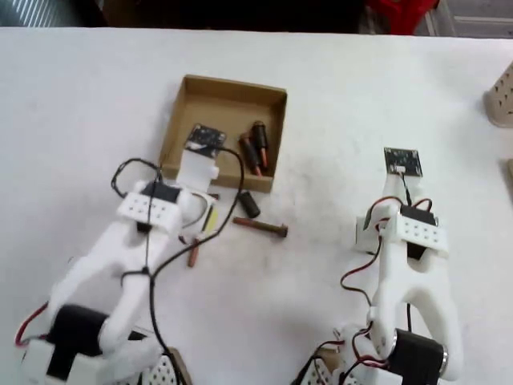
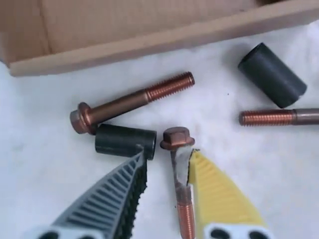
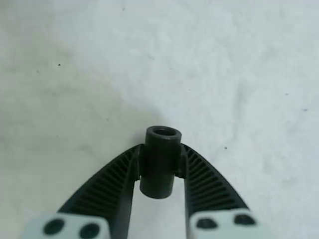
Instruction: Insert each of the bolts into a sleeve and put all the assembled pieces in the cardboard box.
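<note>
Counting what look like two assembled pieces (image 1: 255,148) in the cardboard box (image 1: 232,83), I judge us under halfway. My right claw (image 3: 160,155) pinches a sleeve (image 3: 160,172) upright; my left claw (image 2: 167,158) gapes around a loose bolt (image 2: 177,139) just outside the box, more bolts (image 2: 132,102) and sleeves (image 2: 271,74) nearby.

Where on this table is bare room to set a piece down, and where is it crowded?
Bare table lies between the cardboard box and the right arm, and left of the box. In front of the box it is crowded: left gripper, loose bolts and sleeves.
</note>
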Robot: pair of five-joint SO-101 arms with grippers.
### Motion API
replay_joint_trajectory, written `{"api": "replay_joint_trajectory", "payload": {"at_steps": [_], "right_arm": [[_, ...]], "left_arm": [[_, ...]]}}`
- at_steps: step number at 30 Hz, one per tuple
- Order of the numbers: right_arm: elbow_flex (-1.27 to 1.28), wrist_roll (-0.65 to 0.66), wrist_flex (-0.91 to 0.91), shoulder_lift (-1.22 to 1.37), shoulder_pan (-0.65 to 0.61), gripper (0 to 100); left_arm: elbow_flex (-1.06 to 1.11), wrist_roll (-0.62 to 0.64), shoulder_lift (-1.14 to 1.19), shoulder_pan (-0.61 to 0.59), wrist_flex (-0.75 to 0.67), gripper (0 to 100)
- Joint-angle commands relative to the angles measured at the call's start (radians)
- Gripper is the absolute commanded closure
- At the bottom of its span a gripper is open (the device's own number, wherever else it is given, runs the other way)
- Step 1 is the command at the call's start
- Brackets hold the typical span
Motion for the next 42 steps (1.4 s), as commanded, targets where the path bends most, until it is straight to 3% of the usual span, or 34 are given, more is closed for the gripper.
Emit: {"api": "replay_joint_trajectory", "payload": {"at_steps": [1, 7, 13, 22, 27, 35, 42], "right_arm": [[-0.005, 0.011, -0.012, -0.039, 0.008, 98.1], [-0.005, 0.011, -0.012, -0.039, 0.008, 98.1], [-0.005, 0.011, -0.012, -0.039, 0.008, 98.1], [-0.005, 0.011, -0.012, -0.039, 0.008, 98.1], [-0.005, 0.011, -0.012, -0.039, 0.008, 98.1], [-0.005, 0.011, -0.012, -0.039, 0.008, 98.1], [-0.005, 0.011, -0.012, -0.039, 0.01, 98.1]], "left_arm": [[-0.132, -0.006, 0.142, -0.005, 0.023, 83], [-0.29, -0.005, 0.312, 0.016, 0.14, 83], [-0.305, -0.011, 0.329, 0.018, 0.204, 84], [-0.063, -0.011, 0.002, 0.016, 0.046, 83], [0.011, -0.011, -0.09, 0.038, 0.058, 83], [-0.072, -0.003, 0.12, 0.061, 0.072, 83], [-0.279, -0.003, 0.34, 0.027, 0.186, 83]]}}
